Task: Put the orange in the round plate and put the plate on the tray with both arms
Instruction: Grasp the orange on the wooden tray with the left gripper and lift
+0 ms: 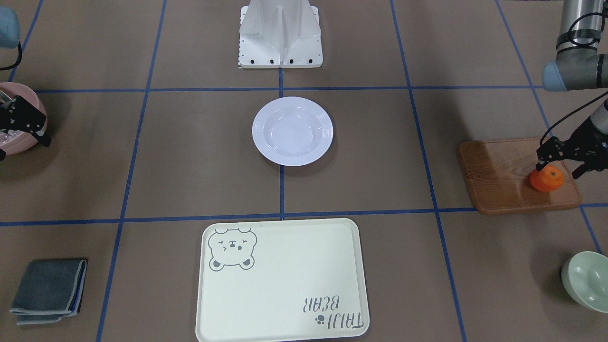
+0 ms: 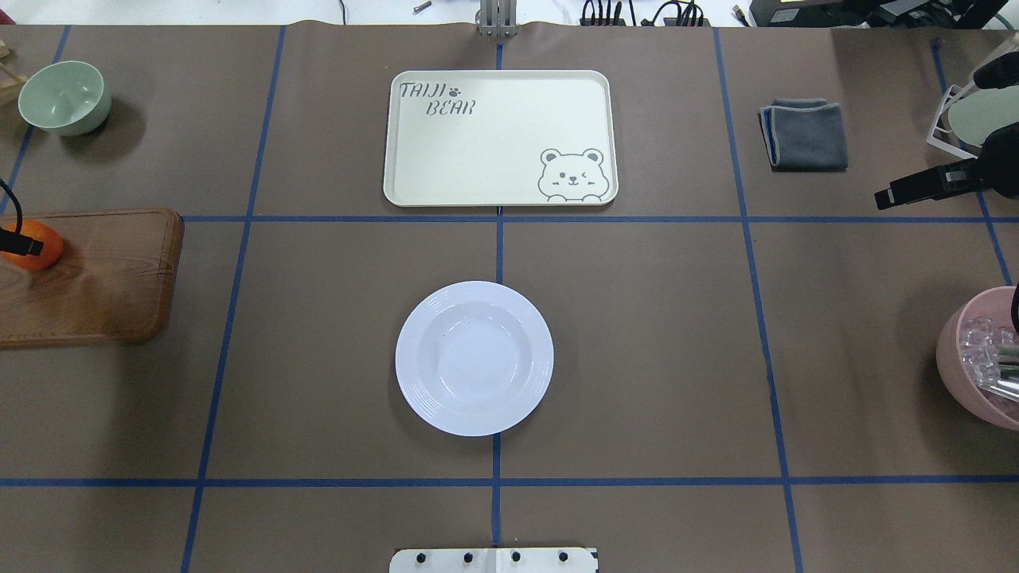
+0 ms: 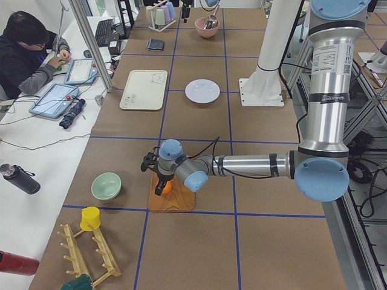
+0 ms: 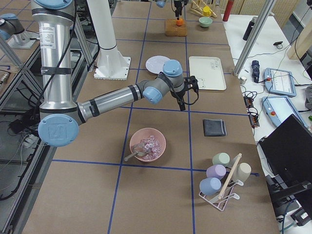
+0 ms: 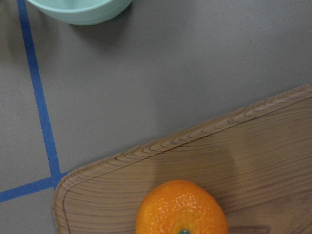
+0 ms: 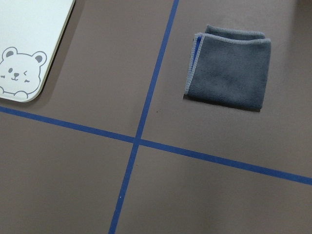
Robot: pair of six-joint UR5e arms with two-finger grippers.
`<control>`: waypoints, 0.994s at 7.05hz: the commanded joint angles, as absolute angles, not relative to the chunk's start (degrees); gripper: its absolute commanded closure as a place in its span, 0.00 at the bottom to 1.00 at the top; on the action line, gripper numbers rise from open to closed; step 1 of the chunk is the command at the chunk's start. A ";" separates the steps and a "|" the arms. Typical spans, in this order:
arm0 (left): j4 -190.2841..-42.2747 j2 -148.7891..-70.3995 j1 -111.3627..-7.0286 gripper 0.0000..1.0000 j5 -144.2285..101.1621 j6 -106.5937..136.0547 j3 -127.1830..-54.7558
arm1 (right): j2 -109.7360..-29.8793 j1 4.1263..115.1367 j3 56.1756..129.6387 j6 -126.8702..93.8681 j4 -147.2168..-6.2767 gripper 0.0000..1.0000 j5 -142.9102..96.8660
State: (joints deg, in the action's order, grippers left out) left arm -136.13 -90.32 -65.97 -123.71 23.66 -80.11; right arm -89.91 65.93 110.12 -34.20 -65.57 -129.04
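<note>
The orange (image 1: 547, 180) sits on a brown wooden board (image 1: 503, 175) at the table's end on my left. My left gripper (image 1: 560, 170) is open, with a finger on each side of the orange just above it. The left wrist view shows the orange (image 5: 181, 207) right below the camera. The white round plate (image 1: 292, 131) is empty at the table's middle, in front of the robot base. The cream bear tray (image 1: 282, 280) lies empty beyond it. My right gripper (image 4: 189, 93) hovers open and empty, above the table between the pink bowl and the grey cloth.
A pale green bowl (image 2: 64, 97) stands beyond the board. A pink bowl (image 2: 979, 366) with clear pieces and a spoon is at the right end. A folded grey cloth (image 2: 804, 133) lies right of the tray. A person sits at a side desk (image 3: 36, 54).
</note>
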 commanded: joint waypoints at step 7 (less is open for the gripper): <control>-131.54 -93.94 -64.51 1.00 -130.48 28.96 -87.05 | -89.82 65.74 109.69 -34.01 -65.48 0.00 -128.50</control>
State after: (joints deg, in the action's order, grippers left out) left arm -135.84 -92.56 -64.22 -126.44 25.41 -82.08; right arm -89.83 65.74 109.74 -33.89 -65.51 -128.49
